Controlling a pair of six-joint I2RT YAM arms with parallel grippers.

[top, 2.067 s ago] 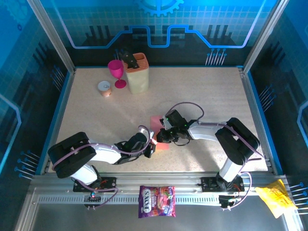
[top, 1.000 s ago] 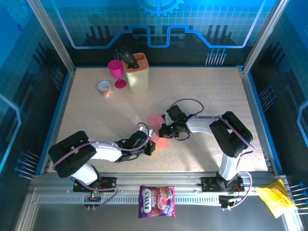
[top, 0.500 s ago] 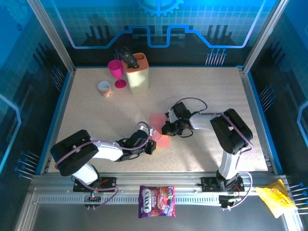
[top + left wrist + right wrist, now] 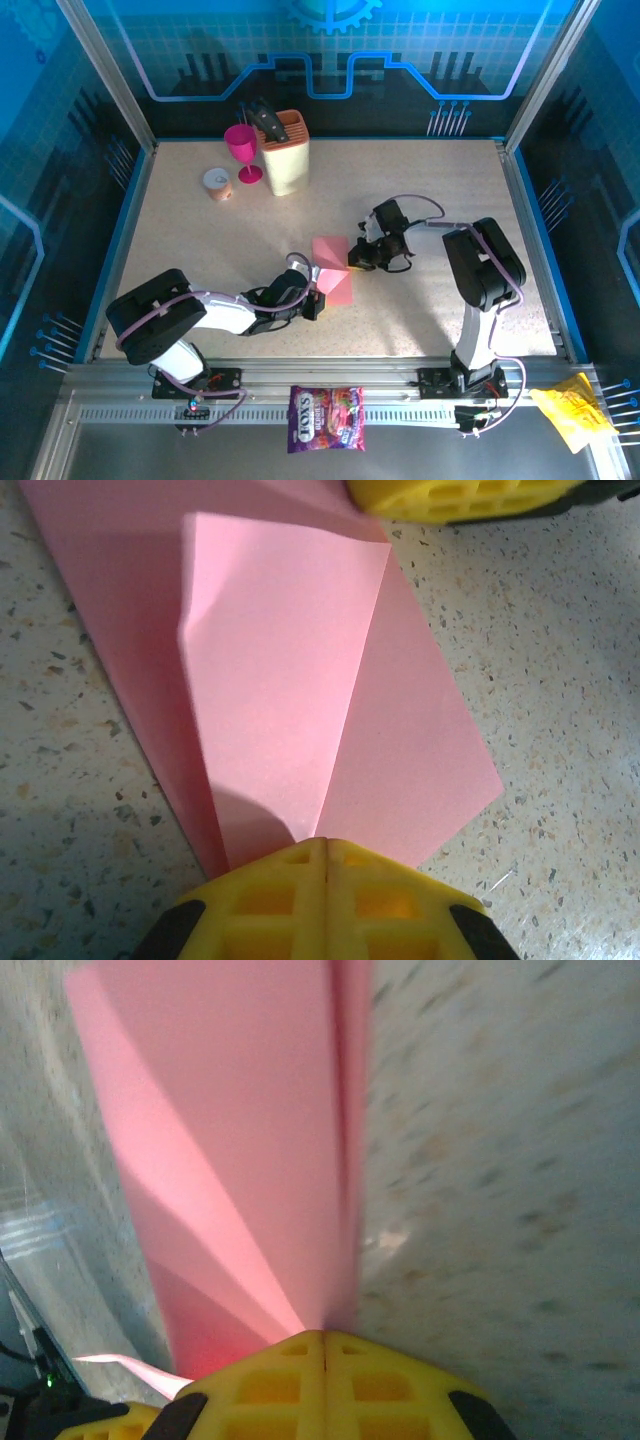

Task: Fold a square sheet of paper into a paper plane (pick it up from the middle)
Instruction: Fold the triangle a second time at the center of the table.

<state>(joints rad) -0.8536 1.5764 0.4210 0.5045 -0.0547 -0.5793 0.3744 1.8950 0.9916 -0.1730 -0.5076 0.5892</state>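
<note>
At the back left of the table (image 4: 200,240), the beige knife block (image 4: 287,160) holds one dark handle (image 4: 264,115) poking from its top slots; the blade is hidden. Beside it the pink goblet (image 4: 241,145) stands upright, and what its bowl holds, if anything, can't be made out from above. Near the table's middle the pink paper (image 4: 333,275), partly folded, lies between two claws: left gripper (image 4: 314,293) pinched tight on its near end, right gripper (image 4: 354,264) shut but empty at its far-right edge. Since two seconds ago the right gripper has drawn back and rightward — more of the paper now shows between them
</note>
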